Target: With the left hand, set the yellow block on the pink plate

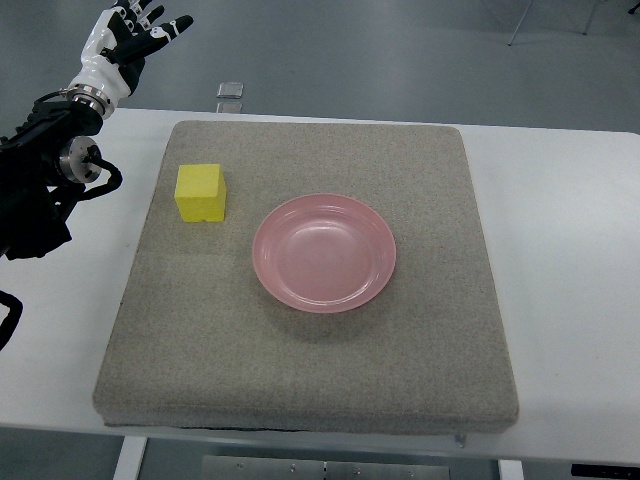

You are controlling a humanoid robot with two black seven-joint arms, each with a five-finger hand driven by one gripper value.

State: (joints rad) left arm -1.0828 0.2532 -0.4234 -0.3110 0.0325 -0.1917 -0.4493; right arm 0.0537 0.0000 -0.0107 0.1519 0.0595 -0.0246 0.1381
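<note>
Mat (300,370) first, since it's closest to the camera: a grey, felt-looking square pad covering most of the white table (580,300), front edge nearly at the table's lip. Sitting on it, a bit right of middle, is the pink plate (324,252), round, shallow and with nothing on it. The yellow block (201,192) is on the mat too, near its left side and just up-left of the plate, close but not touching it, flat on one face. Relative to the left hand (128,40), the block is below and a little to the right, well apart, and the plate is further off in the same direction. That hand is way up in the top-left corner, beyond the table's far edge, over the grey floor, white and black fingers (168,26) spread out and holding nothing. Its black arm (40,180) comes in along the left edge, over the bare table beside the mat. Past the table's far edge, right of the hand, there's a small grey rectangular thing (230,90) on the floor, can't tell what it is.
</note>
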